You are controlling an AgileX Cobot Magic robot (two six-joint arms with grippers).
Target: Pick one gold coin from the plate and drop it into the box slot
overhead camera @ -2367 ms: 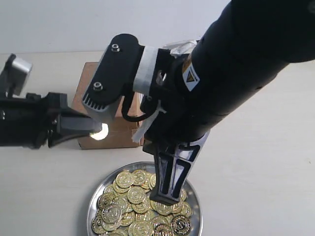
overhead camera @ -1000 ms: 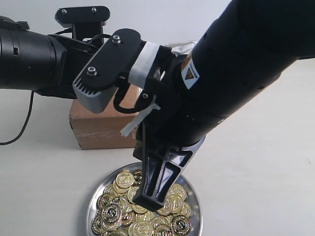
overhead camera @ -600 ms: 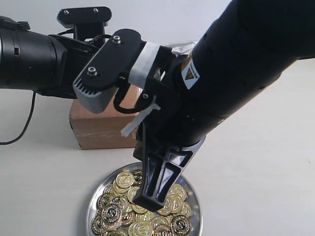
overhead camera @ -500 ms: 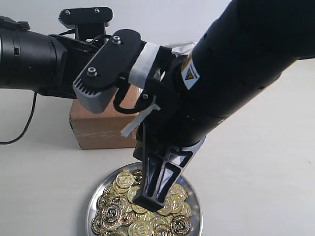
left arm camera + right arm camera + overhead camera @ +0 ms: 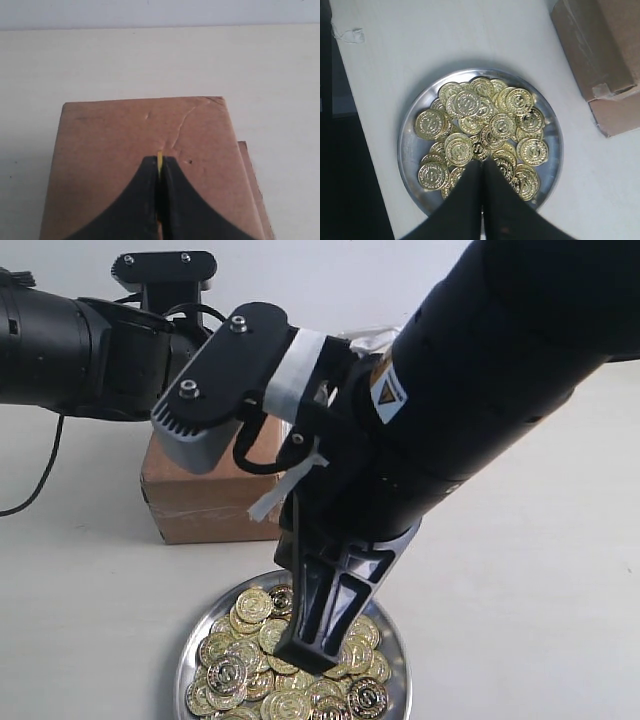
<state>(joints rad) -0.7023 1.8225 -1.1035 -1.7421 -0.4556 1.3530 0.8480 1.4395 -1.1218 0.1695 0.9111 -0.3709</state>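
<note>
My left gripper [image 5: 159,161] is shut on a gold coin [image 5: 159,155], held on edge just above the top of the brown cardboard box [image 5: 110,135]. I cannot make out the box slot there; only a faint crease shows. In the exterior view the box [image 5: 200,495] stands behind the plate [image 5: 190,645], and the right arm's wrist hides the left gripper. My right gripper [image 5: 482,162] is shut with nothing visible between its fingers, and hangs well above the heap of gold coins [image 5: 470,105] in the silver plate [image 5: 407,160]. Its tips [image 5: 305,645] are high over the coins.
A loose flap [image 5: 615,115] sticks out beside the box [image 5: 600,45], close to the plate's rim. The table's edge and dark floor [image 5: 350,150] run along one side of the plate. A black cable [image 5: 30,490] trails on the table at the left.
The left arm moved across and slightly down to above the box, then shifted slightly. The right gripper slid a little left over the plate and stays high.
</note>
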